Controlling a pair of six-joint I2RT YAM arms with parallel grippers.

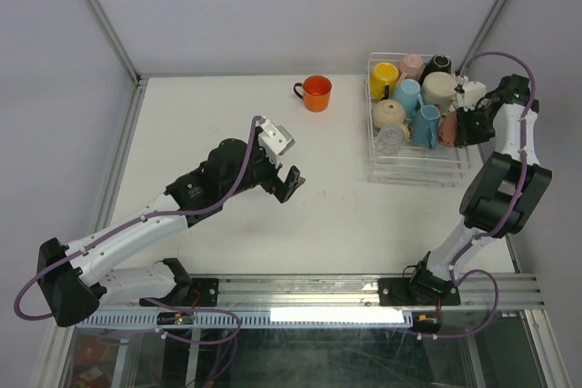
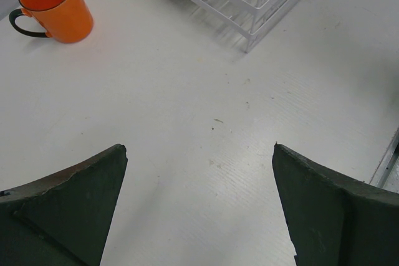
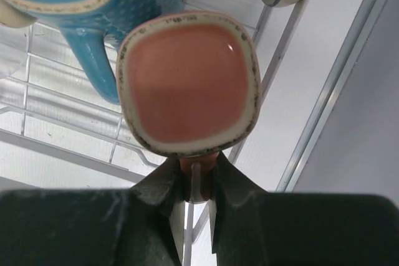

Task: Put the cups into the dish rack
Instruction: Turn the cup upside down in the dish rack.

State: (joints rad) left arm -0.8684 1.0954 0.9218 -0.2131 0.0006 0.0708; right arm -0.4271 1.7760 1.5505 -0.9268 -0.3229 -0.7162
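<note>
Right wrist view: the right gripper (image 3: 198, 182) is clamped on the handle of a salmon-pink, cream-rimmed ceramic mug (image 3: 187, 85). The mug is just beyond its fingertips, over the edge of the clear thin-wired dish rack (image 3: 62, 144) and beside a light blue mug (image 3: 93, 4). The left gripper (image 2: 199, 147) hovers, fingers wide apart, over the white table (image 2: 187, 79). An orange mug with a black handle (image 2: 56, 4) stands upright well ahead to its left.

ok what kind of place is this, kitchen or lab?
Probably a lab test cell: bare white table, plain grey walls, metal mounting rail along the near edge. Only the dish rack says kitchen.
</note>
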